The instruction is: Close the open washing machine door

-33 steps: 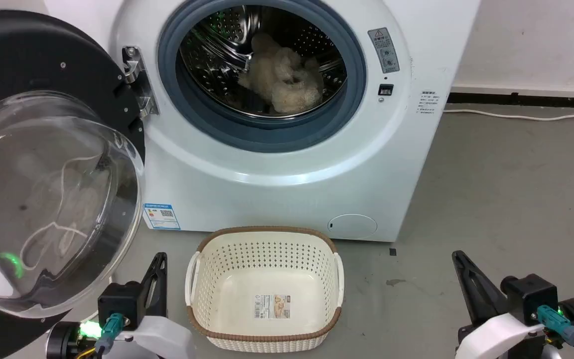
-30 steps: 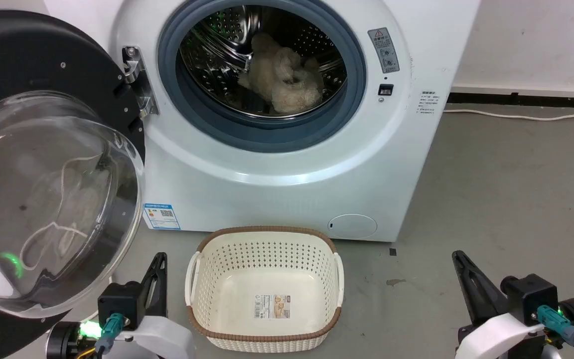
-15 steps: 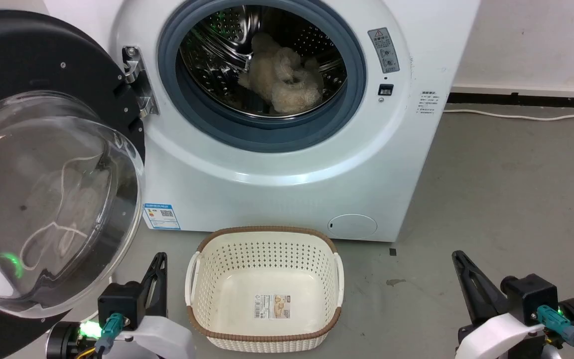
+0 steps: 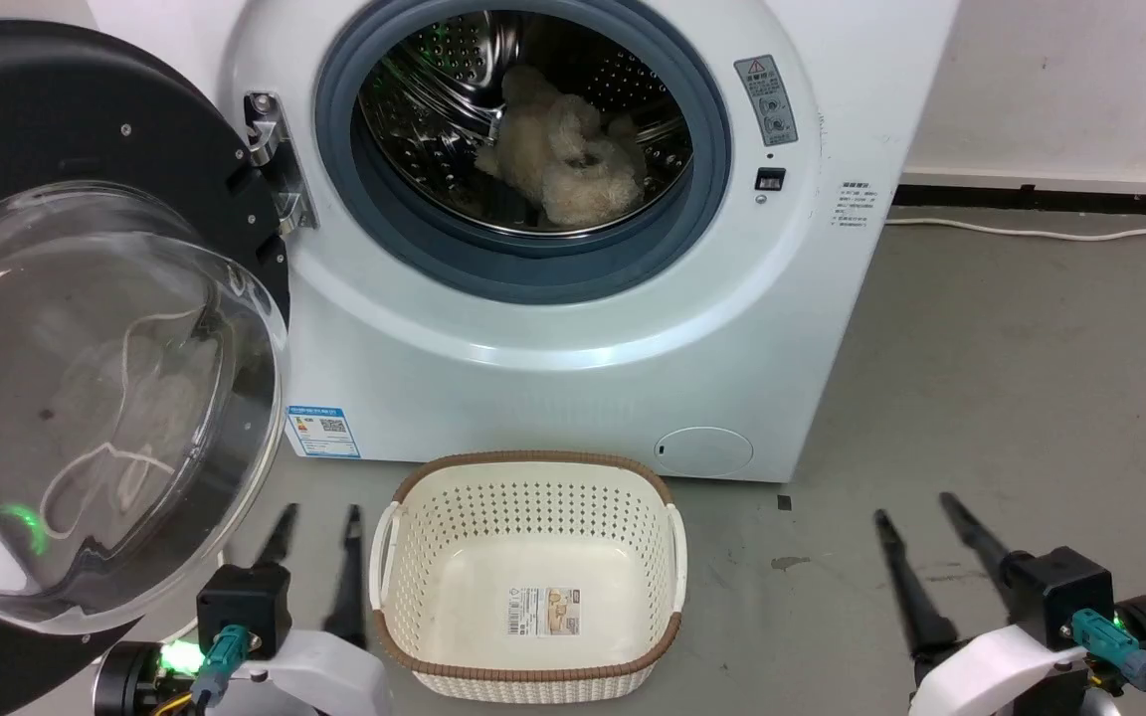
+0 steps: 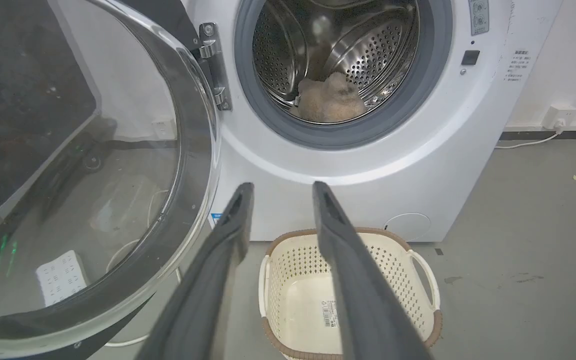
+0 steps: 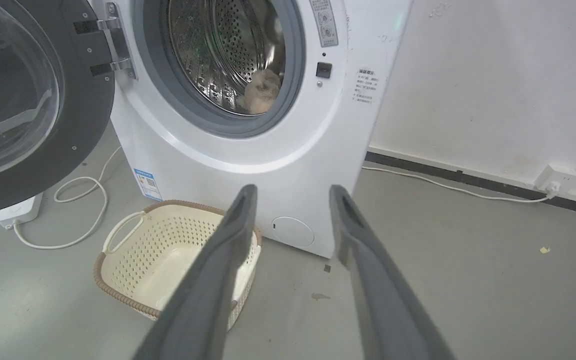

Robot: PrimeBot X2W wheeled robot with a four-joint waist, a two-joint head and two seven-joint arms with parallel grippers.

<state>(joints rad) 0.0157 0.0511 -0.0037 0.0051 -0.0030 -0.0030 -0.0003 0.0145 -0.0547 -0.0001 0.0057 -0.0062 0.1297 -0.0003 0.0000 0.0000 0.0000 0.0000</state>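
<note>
From the head camera I see the washing machine door [image 4: 105, 378] swung wide open at nine o'clock. It is hinged on the nine o'clock side of the washing machine [image 4: 573, 338]. The door's lower rim hangs close by my left gripper [image 4: 319, 512] at seven o'clock. That gripper's fingers stand apart and hold nothing. The door's edge is on one side of it and the cream basket [image 4: 533, 457] is just beside it on the other, so side room there is tight. The basket sits at six o'clock, near the machine's front. The drum mouth at twelve o'clock gapes open, with a beige fluffy bundle [image 4: 563, 159] inside. My right gripper [image 4: 914, 507] at five o'clock is likewise spread and empty, above bare grey floor [image 4: 1011, 378] that lies open toward three o'clock.
</note>
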